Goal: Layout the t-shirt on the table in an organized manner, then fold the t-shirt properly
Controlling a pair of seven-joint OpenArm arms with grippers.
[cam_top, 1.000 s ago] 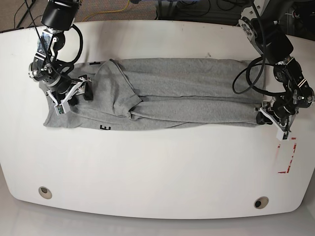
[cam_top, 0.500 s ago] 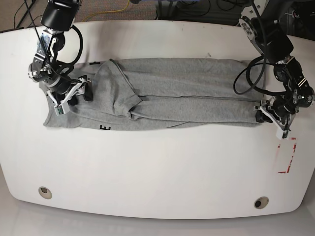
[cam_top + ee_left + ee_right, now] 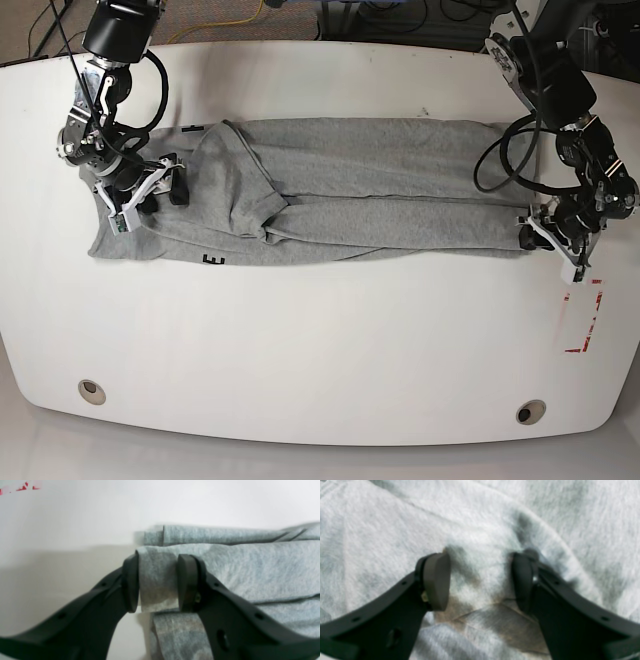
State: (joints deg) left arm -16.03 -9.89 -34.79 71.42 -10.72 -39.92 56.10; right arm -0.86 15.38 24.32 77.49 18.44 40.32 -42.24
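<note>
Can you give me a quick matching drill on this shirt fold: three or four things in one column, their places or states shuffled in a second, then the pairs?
Things:
1. left end effector
2. right end effector
3. t-shirt
4. red-lined mark

Places or states:
A. folded into a long band across the table
B. on bare table, beyond the shirt's end
C. jaws part open at the shirt's end corner
D. jaws apart, over cloth

Pairs: 1-C, 2-D, 3-A, 4-B
</note>
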